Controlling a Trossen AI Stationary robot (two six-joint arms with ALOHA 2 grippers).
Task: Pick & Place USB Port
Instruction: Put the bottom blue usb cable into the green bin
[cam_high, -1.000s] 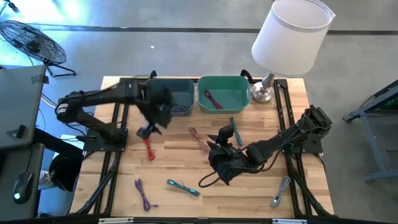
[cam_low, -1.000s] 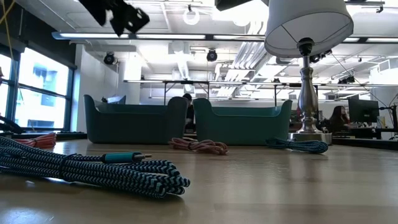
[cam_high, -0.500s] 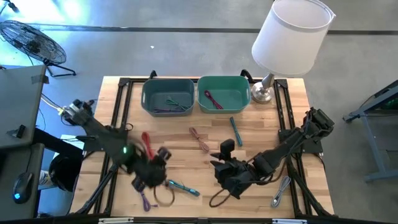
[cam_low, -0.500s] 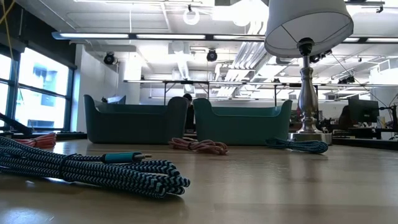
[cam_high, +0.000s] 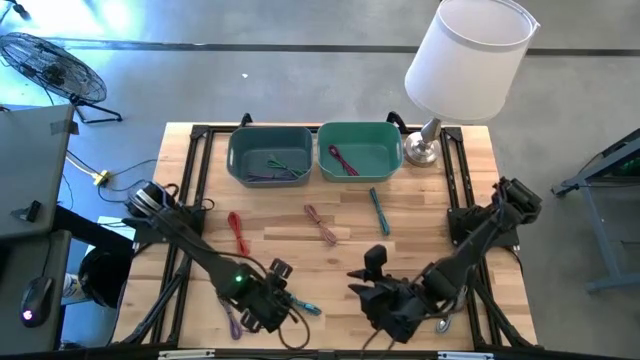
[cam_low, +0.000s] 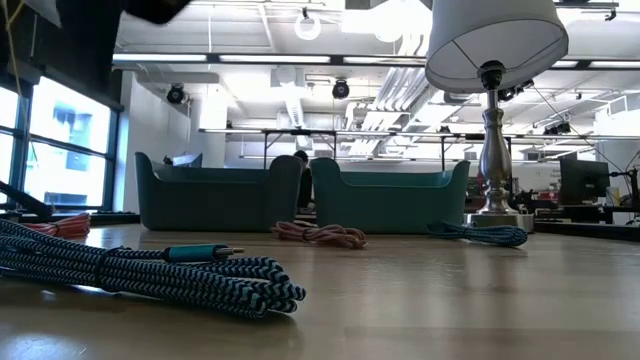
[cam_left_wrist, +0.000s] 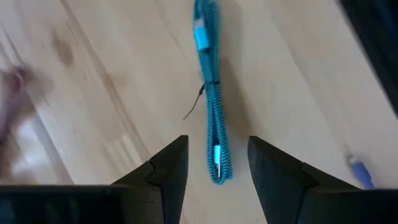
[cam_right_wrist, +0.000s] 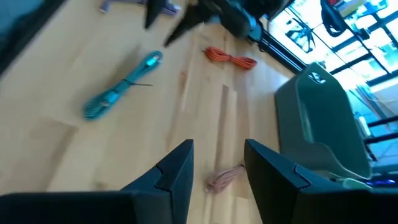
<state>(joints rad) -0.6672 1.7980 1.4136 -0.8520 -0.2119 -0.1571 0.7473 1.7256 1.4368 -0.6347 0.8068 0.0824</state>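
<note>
Several bundled USB cables lie on the wooden table (cam_high: 420, 235). My left gripper (cam_high: 270, 308) hovers open near the table's near edge over a teal cable (cam_high: 303, 306). In the left wrist view that teal cable (cam_left_wrist: 211, 118) lies lengthwise, its looped end between my spread fingers (cam_left_wrist: 166, 167), with no touch showing. My right gripper (cam_high: 388, 305) is open over bare wood to the right of it, near the near edge. A red cable (cam_high: 237, 232), a pink cable (cam_high: 322, 222), another teal cable (cam_high: 378, 210) and a purple cable (cam_high: 233, 322) lie flat on the table.
A blue-grey bin (cam_high: 270, 155) and a green bin (cam_high: 360, 150) stand at the far edge, each holding cables. A lamp (cam_high: 465, 60) stands at the far right corner. A grey cable (cam_high: 445, 322) lies near the right gripper. In the low view a teal-black cable (cam_low: 150, 270) lies in front.
My left gripper has swung from beside the blue-grey bin across the table to the near edge and now stands over the teal cable. My right gripper has moved from mid-table toward the near edge. No cable has moved.
</note>
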